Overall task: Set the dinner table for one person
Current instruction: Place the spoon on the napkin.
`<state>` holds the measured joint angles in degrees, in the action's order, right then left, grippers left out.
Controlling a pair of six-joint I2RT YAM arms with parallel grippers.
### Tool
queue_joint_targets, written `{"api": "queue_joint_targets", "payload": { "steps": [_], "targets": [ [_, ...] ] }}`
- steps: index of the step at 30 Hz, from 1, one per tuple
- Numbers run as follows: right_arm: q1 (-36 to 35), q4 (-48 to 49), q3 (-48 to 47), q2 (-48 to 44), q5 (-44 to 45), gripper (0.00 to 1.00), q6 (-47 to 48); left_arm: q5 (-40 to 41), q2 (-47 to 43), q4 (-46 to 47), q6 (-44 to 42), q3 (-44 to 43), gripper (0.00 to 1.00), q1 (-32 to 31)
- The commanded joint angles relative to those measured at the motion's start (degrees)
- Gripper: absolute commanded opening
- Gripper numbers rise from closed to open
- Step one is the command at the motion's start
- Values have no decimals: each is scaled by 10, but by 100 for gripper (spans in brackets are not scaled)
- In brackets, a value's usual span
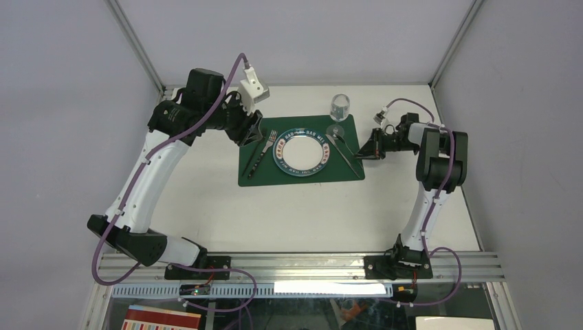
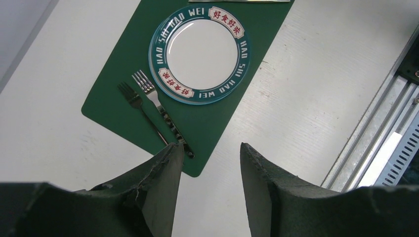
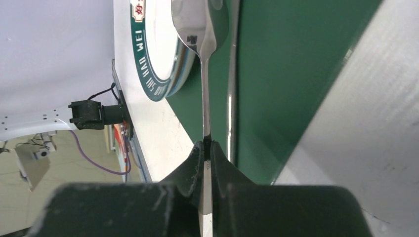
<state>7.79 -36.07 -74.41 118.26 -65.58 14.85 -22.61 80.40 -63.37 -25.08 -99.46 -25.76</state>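
On the white dinner table (image 1: 289, 213) lies a green placemat (image 1: 302, 175) with a teal-rimmed plate (image 1: 301, 154) in its middle. Two forks (image 2: 148, 89) lie side by side left of the plate (image 2: 200, 52). My left gripper (image 2: 210, 153) hovers open over the mat's far left corner by the fork tines, nothing between its fingers. My right gripper (image 3: 207, 148) is shut on the handle of a spoon (image 3: 193, 22), whose bowl is to the right of the plate. A knife (image 3: 231, 74) lies on the mat beside the spoon. From above, the right gripper (image 1: 360, 152) is at the mat's right edge.
A clear glass (image 1: 339, 105) stands at the mat's far right corner, close to the right gripper. Aluminium framing (image 1: 302, 262) runs along the near edge, and frame posts rise at the far corners. Bare white tabletop lies left, right and in front of the mat.
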Motion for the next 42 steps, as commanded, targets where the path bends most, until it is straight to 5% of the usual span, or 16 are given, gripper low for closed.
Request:
{"api": "queue_joint_targets", "payload": {
  "steps": [1, 35, 38, 41, 42],
  "targets": [
    [7, -32, -29, 20, -22, 0, -1, -12, -26, 22, -8, -1, 48, 8],
    [26, -46, -71, 64, -21, 0, 9, -33, -28, 21, -10, 3, 48, 17],
    [26, -30, -68, 58, -10, 4, 2, -36, -31, 21, -11, 6, 48, 19],
    [26, -31, -70, 58, -4, 31, 2, -38, -36, 21, -11, 6, 48, 20],
    [26, -28, -70, 57, -1, 33, -1, -39, -37, 21, -11, 6, 48, 20]
  ]
}}
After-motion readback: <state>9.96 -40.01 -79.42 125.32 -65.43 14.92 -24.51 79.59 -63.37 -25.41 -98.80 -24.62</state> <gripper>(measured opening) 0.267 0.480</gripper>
